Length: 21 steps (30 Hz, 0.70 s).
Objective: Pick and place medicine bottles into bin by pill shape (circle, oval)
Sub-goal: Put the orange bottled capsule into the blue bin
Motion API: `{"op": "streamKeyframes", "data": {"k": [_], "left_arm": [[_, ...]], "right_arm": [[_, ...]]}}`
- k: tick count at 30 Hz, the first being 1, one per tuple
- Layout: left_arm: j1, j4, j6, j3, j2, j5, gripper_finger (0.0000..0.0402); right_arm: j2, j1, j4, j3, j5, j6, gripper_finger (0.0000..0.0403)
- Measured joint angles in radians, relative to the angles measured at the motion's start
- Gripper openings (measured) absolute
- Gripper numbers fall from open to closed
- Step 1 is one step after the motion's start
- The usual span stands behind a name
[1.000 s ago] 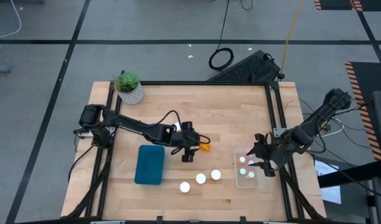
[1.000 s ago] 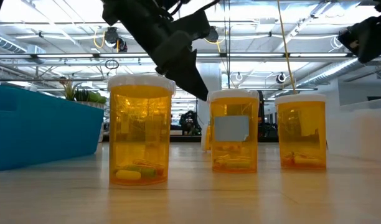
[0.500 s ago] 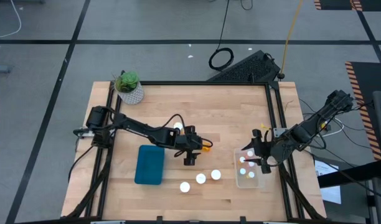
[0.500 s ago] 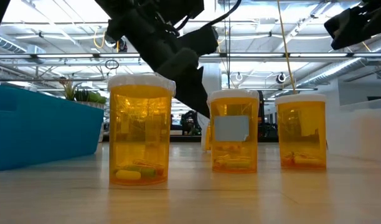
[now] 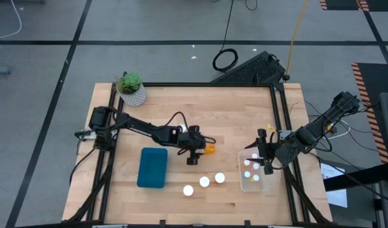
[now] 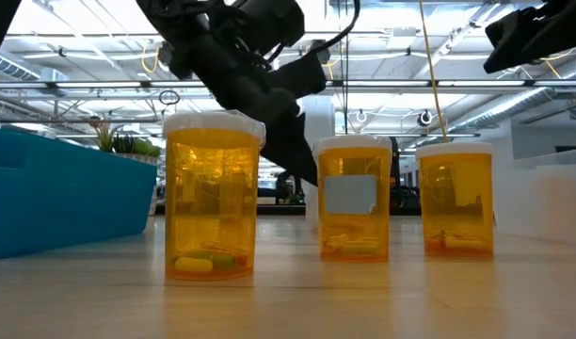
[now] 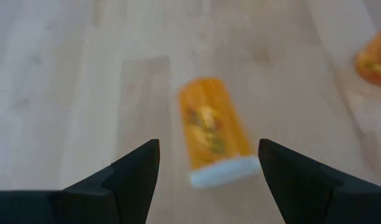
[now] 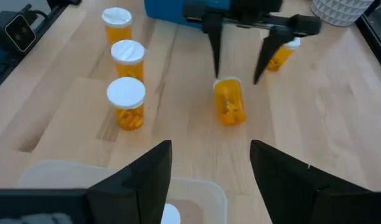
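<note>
Wide wooden tabletop (image 5: 232,114), and the left arm is stretched across it from the left edge, its gripper (image 5: 193,154) spread wide over mid-table, holding nothing. Right between those parted fingers (image 7: 122,180), on the wood, lies a toppled bottle (image 7: 212,130), orange body pointing away, white cap nearest the wrist camera; neither finger touches it. The right wrist view agrees: that lying bottle (image 8: 229,102) sits on its side with the left gripper's two dark fingers straddling it from above. A second bottle (image 8: 279,55) stands upright just behind those fingers. Over at the right edge, the right arm hangs with its gripper (image 5: 267,159) above the clear bin (image 5: 253,185), fingers apart and empty. White caps show inside that bin, so several bottles are already in there. The blue bin (image 5: 152,167) sits left of centre, beside the left arm, and I can't see into it well enough to say what it holds. Near the front edge, three upright bottles (image 5: 204,182) stand in a loose row between the two bins; up close in the low view they are orange, white-capped, with pills settled at the bottom, though their shape is hard to call. In the far left corner, a potted plant (image 5: 130,88).
</note>
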Motion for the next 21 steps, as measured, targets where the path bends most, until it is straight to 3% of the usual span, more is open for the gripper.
{"op": "streamKeyframes", "data": {"k": [4, 11, 17, 21], "left_arm": [[0.003, 0.020, 0.016, 0.000, -0.029, -0.010, 0.0273], [0.008, 0.013, 0.003, -0.041, -0.051, -0.088, 0.0273], [0.032, 0.192, -0.005, -0.130, -0.050, -0.056, 0.0273], [0.038, 0.203, -0.041, -0.150, -0.050, -0.018, 0.0273]], "right_arm": [[0.000, 0.000, 0.000, 0.000, 0.010, 0.000, 0.0212], [0.000, 0.000, 0.001, 0.000, 0.152, -0.002, 0.0212], [0.000, 0.000, -0.003, -0.001, 0.154, -0.004, 0.0212], [0.000, 0.000, -0.008, -0.001, 0.154, -0.007, 0.0212]]}}
